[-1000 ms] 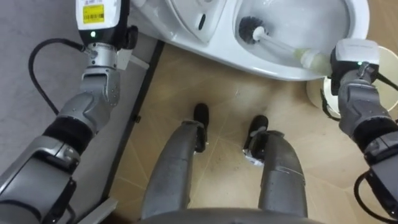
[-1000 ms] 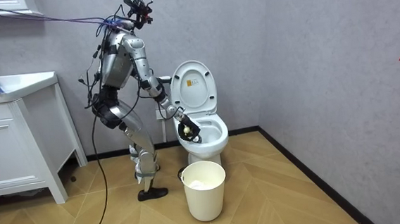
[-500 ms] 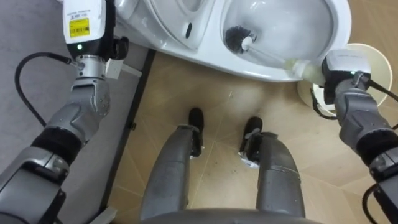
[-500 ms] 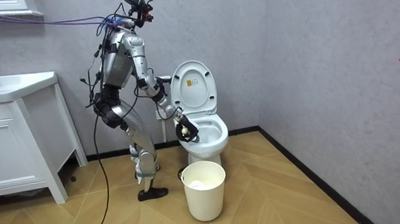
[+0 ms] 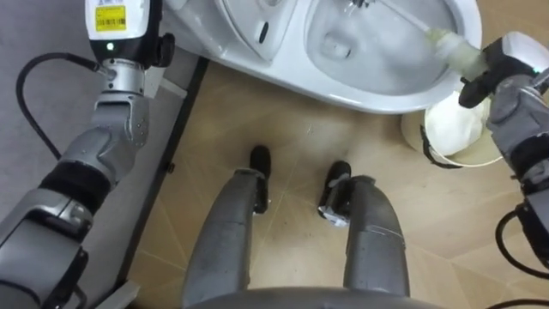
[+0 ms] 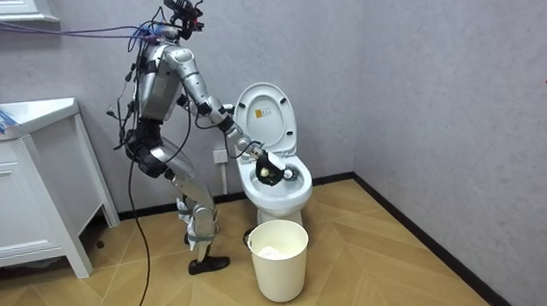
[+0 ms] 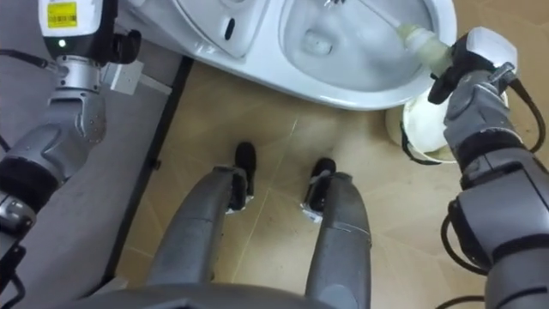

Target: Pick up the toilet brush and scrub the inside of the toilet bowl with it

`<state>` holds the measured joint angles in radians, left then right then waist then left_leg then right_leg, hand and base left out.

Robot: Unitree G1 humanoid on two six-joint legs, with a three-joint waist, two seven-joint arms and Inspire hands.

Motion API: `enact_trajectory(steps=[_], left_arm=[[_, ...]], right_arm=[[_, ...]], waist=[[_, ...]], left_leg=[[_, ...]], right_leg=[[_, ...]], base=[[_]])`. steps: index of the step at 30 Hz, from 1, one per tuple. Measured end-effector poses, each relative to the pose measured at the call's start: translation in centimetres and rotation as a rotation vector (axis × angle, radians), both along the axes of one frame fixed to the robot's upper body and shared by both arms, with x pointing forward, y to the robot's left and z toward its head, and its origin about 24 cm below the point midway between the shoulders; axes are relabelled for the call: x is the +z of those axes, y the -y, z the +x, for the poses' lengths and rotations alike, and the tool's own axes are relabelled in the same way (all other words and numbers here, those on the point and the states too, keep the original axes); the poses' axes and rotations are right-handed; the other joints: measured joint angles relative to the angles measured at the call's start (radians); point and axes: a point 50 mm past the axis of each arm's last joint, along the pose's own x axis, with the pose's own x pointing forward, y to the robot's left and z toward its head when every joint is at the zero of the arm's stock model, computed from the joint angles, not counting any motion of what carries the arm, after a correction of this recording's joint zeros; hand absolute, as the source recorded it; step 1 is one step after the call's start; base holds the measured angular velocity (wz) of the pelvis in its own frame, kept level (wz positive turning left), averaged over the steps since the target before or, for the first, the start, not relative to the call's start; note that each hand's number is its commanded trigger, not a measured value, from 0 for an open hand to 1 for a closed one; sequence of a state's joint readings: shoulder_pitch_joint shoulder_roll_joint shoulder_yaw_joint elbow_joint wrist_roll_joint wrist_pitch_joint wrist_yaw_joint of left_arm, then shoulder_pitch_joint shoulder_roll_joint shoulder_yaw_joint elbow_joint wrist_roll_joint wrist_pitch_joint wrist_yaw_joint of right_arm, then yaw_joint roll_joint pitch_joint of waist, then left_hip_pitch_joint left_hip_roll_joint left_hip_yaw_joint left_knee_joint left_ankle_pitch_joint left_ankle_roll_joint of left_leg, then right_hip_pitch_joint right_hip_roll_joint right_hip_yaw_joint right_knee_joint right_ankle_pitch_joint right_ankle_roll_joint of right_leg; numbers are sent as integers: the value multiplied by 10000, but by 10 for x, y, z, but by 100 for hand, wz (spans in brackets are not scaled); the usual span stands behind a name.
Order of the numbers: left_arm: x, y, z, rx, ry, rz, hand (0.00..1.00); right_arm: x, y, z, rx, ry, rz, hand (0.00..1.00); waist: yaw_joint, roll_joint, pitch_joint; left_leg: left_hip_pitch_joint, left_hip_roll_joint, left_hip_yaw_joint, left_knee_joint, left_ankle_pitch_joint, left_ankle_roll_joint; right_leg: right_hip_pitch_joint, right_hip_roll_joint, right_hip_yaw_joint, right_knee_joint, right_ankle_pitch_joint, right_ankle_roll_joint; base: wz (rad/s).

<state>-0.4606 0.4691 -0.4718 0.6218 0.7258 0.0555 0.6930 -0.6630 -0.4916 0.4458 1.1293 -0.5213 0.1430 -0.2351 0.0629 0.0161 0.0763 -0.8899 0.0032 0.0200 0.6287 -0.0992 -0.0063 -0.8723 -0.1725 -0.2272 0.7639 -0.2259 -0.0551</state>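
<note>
Left eye view has your right hand (image 5: 508, 70) up at the right edge with its dark fingers curled tight round the pale grip of the toilet brush (image 5: 446, 45), so that one's gripping the brush for sure. The handle slants from the hand up and left across the open bowl of the toilet (image 5: 343, 86). The bristle end sits right at the top edge of the frame, so you can't really make out how it meets the porcelain. Your left hand (image 5: 122, 21) is at the top left, just beside the toilet's outer side, and its fingers run off the frame there, so I can't tell whether it's open or closed. A white bucket (image 5: 453, 130) stands on the wood floor (image 5: 292, 137) just beside the bowl, right under your right forearm. Room view puts the robot on its feet at the room view's left of the toilet, knees a bit bent, right arm stretched out over the bowl. The lid (image 6: 263, 115) is standing up against the wall, the bucket is in front of the toilet, and a white cabinet (image 6: 15, 190) sits well apart at the room view's left.
</note>
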Motion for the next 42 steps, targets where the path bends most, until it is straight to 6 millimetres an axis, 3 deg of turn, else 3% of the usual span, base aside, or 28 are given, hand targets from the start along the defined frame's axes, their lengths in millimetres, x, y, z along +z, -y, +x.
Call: enact_trajectory(steps=[3,6,8,10,14,16,20,21,22,24,26,30,32,34,35,38,42], left_arm=[[3,6,5,-76,-185,-15,0],[-1,9,6,-170,-537,-128,0],[-7,15,4,-357,-856,-285,0],[-11,14,2,-375,-1031,-300,0],[-25,4,-12,44,-1401,-681,0],[-36,-2,-22,250,-1897,-886,0],[-62,-11,-45,630,-3047,-1168,0],[-65,-11,-48,653,-3189,-1146,0],[-69,-12,-53,679,-3422,-1155,0],[-78,-13,-61,798,-3847,-1320,0],[-87,-15,-71,919,-4313,-1147,0],[-95,-15,-85,921,-4988,-1339,0],[-103,-14,-97,953,-5483,-1464,0],[-108,-14,-106,1103,-5680,-1662,0],[-111,-14,-112,1252,-5753,-1908,0],[-118,-9,-127,1468,-5948,-2465,0],[-110,-5,-136,1582,-5460,-3052,0]], right_arm=[[3,-14,3,1456,-271,-1761,100],[-7,-16,-4,1822,-928,-2889,100],[-28,-13,-22,2160,-2106,-3544,100],[-46,-13,-37,1941,-2723,-3322,100],[-67,-18,-60,1663,-3083,-2500,100],[-77,-20,-73,1728,-3312,-2294,100],[-99,-18,-103,1836,-4232,-2121,100],[-102,-16,-108,1796,-4402,-2132,100],[-107,-12,-118,1804,-4770,-2171,100],[-114,-1,-136,1713,-5314,-2476,100],[-123,8,-158,1456,-5933,-2529,100],[-133,15,-184,1267,-6750,-2493,100],[-140,16,-202,1107,-7295,-2209,100],[-146,12,-212,1001,-7607,-1933,100],[-150,7,-217,947,-7725,-1699,100],[-158,-1,-228,808,-8096,-1269,100],[-162,-7,-233,718,-8394,-863,100]], waist=[[249,81,9],[347,524,30],[421,823,17],[459,894,-6],[119,963,-52],[-113,1015,-122],[-313,856,-331],[-306,833,-349],[-298,699,-423],[-309,626,-453],[-309,431,-536],[-325,154,-557],[-230,-95,-579],[-66,-250,-656],[-31,-335,-657],[80,-441,-675],[415,-521,-664]], left_leg=[[18,115,20,59,-54,-28],[124,224,-166,75,-64,-32],[324,213,-185,-88,-68,-14],[388,211,-148,-229,-56,-20],[810,228,-26,-491,-47,-8],[1167,234,-24,-597,-123,-18],[2457,244,141,-1248,-214,-61],[2665,244,147,-1349,-224,-72],[3051,205,212,-1548,-244,-86],[3586,173,213,-1707,-325,-79],[4236,150,196,-1991,-347,-85],[5125,89,185,-2222,-345,-75],[5736,26,214,-2325,-348,-71],[6146,9,205,-2540,-348,-71],[6395,11,187,-2608,-349,-72],[6874,22,81,-2702,-383,-80],[7343,45,15,-2924,-405,-92]], right_leg=[[79,128,13,-141,65,115],[467,259,-284,-555,212,113],[692,330,-232,-780,235,156],[725,335,-219,-888,273,192],[1007,349,-167,-1068,291,121],[1396,356,-172,-1119,175,97],[2532,408,-100,-1664,65,151],[2728,413,-110,-1765,63,154],[3011,370,-76,-1805,-7,171],[3591,324,-184,-1931,-160,221],[4301,349,-275,-2224,-285,292],[5510,340,-590,-2763,-414,408],[6229,329,-683,-3091,-505,501],[6705,359,-753,-3377,-516,525],[7053,396,-800,-3582,-509,541],[7805,504,-1012,-4057,-479,570],[8346,639,-1003,-4384,-473,545]], base=[[-13],[-1],[2],[-7],[-4],[5],[-6],[-6],[0],[12],[18],[26],[20],[12],[14],[18],[8]])
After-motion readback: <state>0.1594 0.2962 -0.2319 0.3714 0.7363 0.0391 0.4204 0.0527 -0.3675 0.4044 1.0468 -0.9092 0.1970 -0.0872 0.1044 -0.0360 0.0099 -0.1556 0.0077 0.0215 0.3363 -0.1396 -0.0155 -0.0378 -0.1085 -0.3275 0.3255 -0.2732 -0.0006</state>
